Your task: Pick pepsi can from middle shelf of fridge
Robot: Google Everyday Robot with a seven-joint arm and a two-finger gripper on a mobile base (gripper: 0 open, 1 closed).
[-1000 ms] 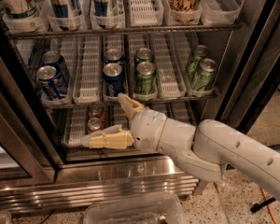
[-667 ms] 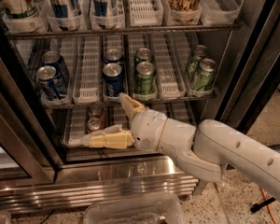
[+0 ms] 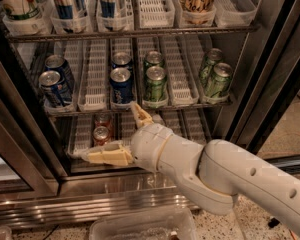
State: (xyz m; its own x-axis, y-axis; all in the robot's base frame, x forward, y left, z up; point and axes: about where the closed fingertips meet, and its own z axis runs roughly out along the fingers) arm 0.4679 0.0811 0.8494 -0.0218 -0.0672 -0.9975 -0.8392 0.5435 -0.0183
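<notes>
The fridge (image 3: 268, 69) stands open before me. Its middle shelf (image 3: 96, 76) has white slotted lane trays. Blue pepsi cans stand on it: two in the centre lane, the front one (image 3: 121, 86) with another (image 3: 121, 61) behind it, and two more at the left (image 3: 55, 88). Green cans (image 3: 155, 83) stand to the right of the centre pepsi. My gripper (image 3: 112, 134) is open and empty, just below the shelf's front edge. One finger (image 3: 139, 115) points up under the front centre pepsi can; the other (image 3: 105, 156) reaches left by the lower shelf.
More green cans (image 3: 218, 80) stand at the right of the middle shelf. Small red cans (image 3: 101, 134) sit on the lower shelf behind my gripper. Tall cans stand in some lanes of the top shelf (image 3: 70, 4). A clear plastic bin (image 3: 140, 226) sits on the floor below.
</notes>
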